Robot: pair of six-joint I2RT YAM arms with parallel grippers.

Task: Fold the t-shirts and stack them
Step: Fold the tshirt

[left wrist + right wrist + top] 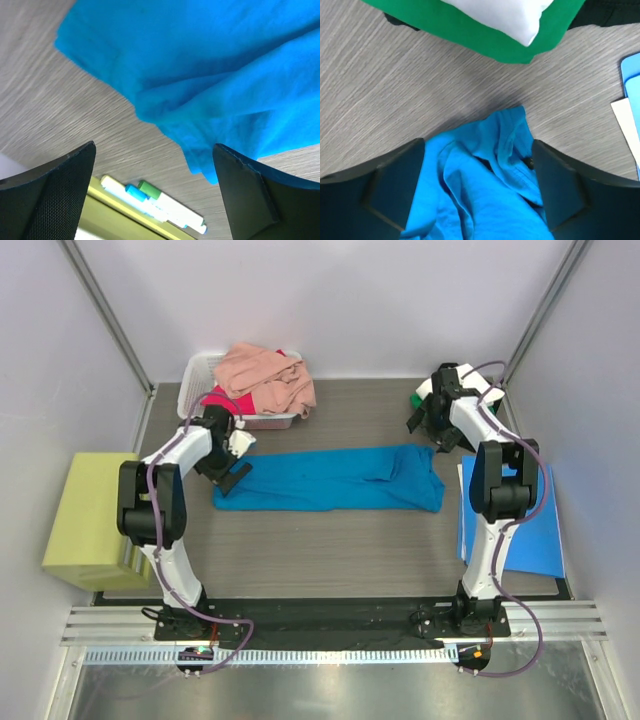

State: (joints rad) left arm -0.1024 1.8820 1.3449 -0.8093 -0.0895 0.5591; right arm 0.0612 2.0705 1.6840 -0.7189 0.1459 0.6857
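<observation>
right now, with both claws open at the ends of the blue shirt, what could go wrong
1. The teal-blue shirt lies bunched at its right end under the right claw. A pinch there may catch only some layers and leave a lumpy fold.
2. The green shirt and white shirt lie just beyond that claw, so reaching too far could snag them.

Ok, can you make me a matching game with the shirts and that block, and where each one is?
Things:
1 pink shirt
2 teal shirt
3 green shirt
4 block

Places:
A far left
B under the white shirt
C heaped on the basket
D spread out in the middle

Pairs: 1-C, 2-D, 3-B, 4-A.
</observation>
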